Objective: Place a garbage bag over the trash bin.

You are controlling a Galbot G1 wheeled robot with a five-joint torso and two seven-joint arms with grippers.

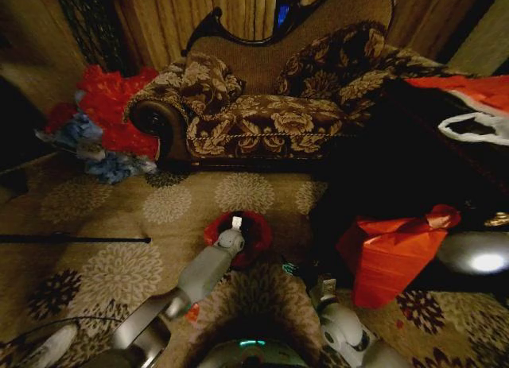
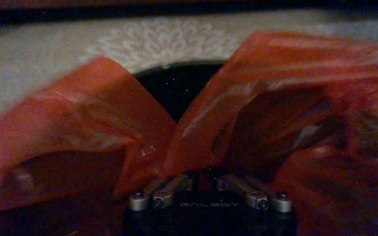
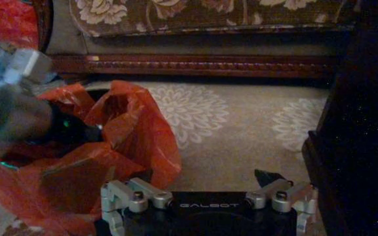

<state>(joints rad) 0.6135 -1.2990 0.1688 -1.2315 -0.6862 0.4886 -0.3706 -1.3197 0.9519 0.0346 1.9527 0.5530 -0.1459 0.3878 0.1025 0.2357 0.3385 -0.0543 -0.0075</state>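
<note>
Carpet [image 1: 119,265] with pale flowers lies under the small black round trash bin [image 2: 175,83], in front of the flowered sofa [image 1: 270,114]. The thin shiny red plastic garbage bag [image 3: 123,142] sits bunched over the bin's mouth. The left gripper [image 2: 208,179] is just opening at the bag's folds. The right gripper [image 3: 208,209] waits just beside the bag, its claw spread wide and holding nothing.
</note>
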